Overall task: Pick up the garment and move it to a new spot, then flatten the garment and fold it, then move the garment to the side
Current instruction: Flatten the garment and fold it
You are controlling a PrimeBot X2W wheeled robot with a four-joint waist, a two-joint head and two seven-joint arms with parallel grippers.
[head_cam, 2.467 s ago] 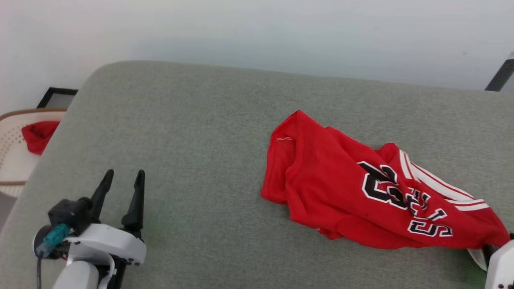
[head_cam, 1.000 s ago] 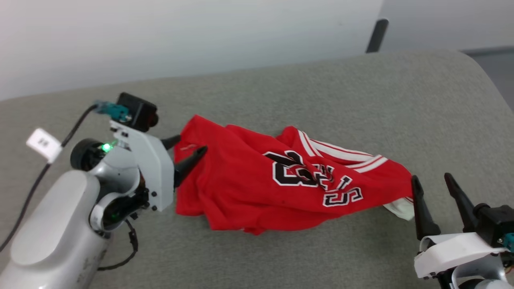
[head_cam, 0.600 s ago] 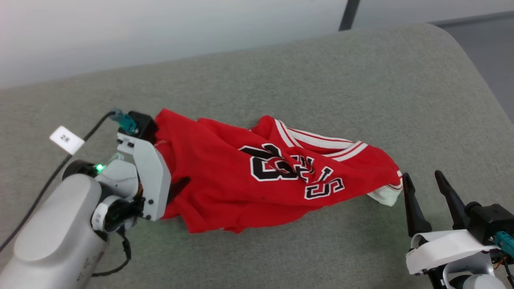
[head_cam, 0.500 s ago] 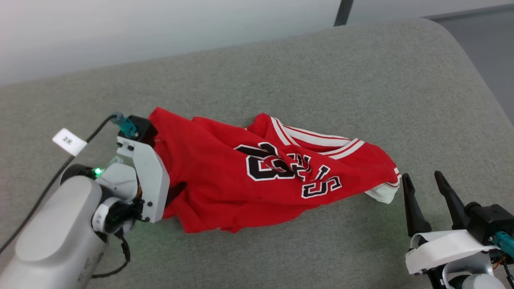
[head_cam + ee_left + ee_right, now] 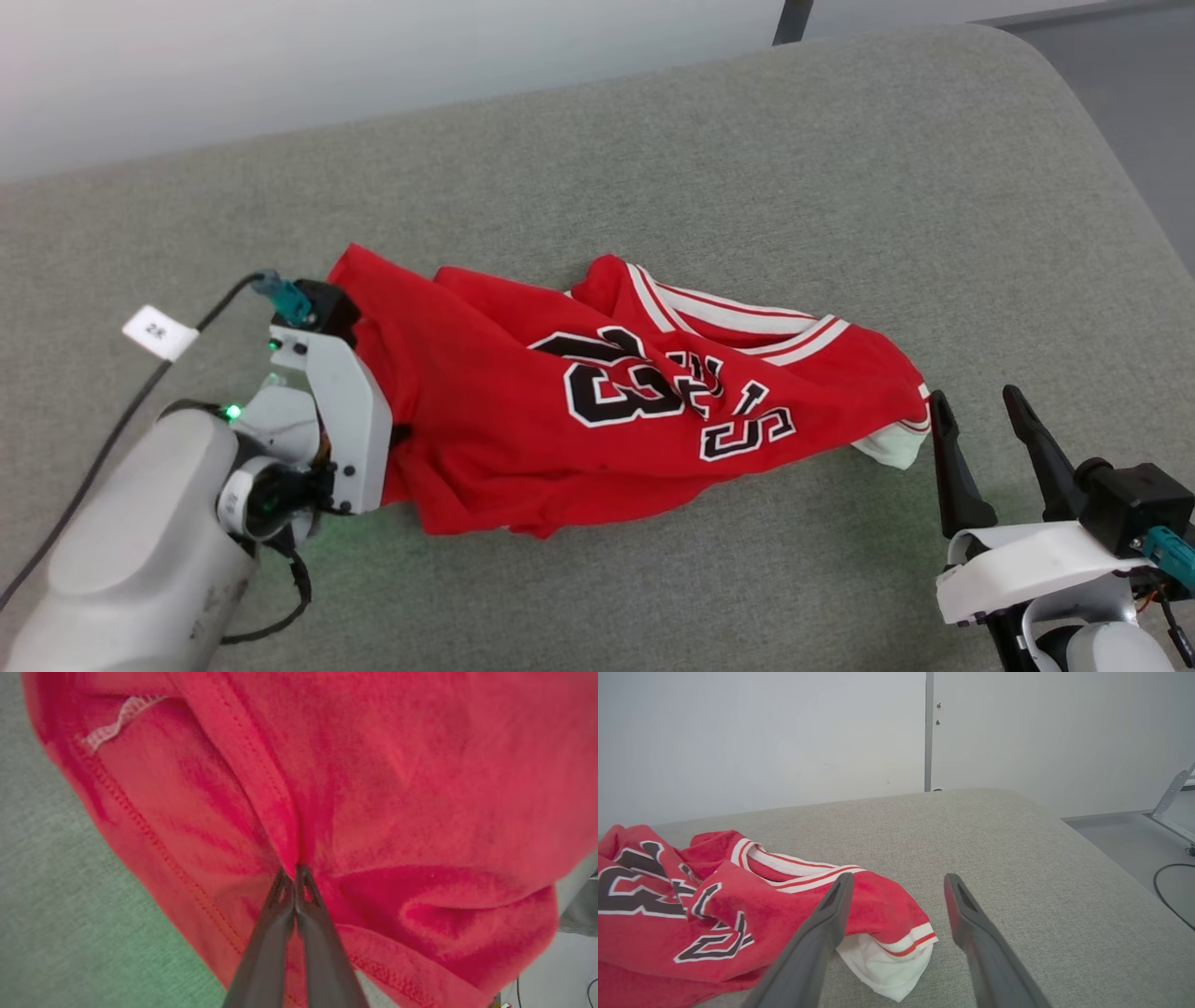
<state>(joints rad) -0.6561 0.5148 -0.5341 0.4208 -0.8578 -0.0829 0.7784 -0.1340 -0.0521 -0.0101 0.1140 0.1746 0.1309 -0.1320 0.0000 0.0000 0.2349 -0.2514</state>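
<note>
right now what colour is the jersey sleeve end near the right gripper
White sleeve end, red-striped trim; clearest in right wrist view.

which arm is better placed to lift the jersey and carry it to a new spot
Left. The left gripper is shut on a fold of the garment at its red end, while the right gripper stands open beside the white sleeve end, holding nothing.

A broad counter (image 5: 709,140), padded in grey-green woven fabric, stretches away with its far right corner rounded off. Behind the counter rises a plain pale wall (image 5: 373,65) in soft, even light. A thin dark vertical strip (image 5: 929,732) runs down the wall to the counter's far edge. To the right of the counter lies a smooth grey floor (image 5: 1120,835) — a black cable (image 5: 1156,884) loops across it, near a slanted metal frame (image 5: 1174,788).
</note>
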